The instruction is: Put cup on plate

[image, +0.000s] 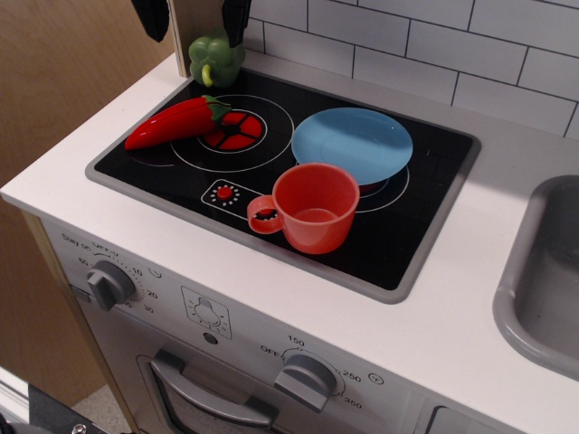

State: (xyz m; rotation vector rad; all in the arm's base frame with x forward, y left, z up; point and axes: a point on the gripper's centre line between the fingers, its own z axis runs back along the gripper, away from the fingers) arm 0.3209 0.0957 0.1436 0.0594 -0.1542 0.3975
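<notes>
Cup and plate side by side on your stovetop!
The cup (314, 207) stands upright, touching the plate's (352, 140) front edge; your end effector (192, 16) hangs spread above, holding nothing.

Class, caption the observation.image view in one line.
Red-orange cup upright on toy stovetop, beside blue plate; open claw above the green pepper.

A red-orange plastic cup (314, 207) stands upright and empty, handle pointing left, just in front of a round, shallow light-blue plate (352, 143), its rim overlapping the plate's near edge.
</notes>
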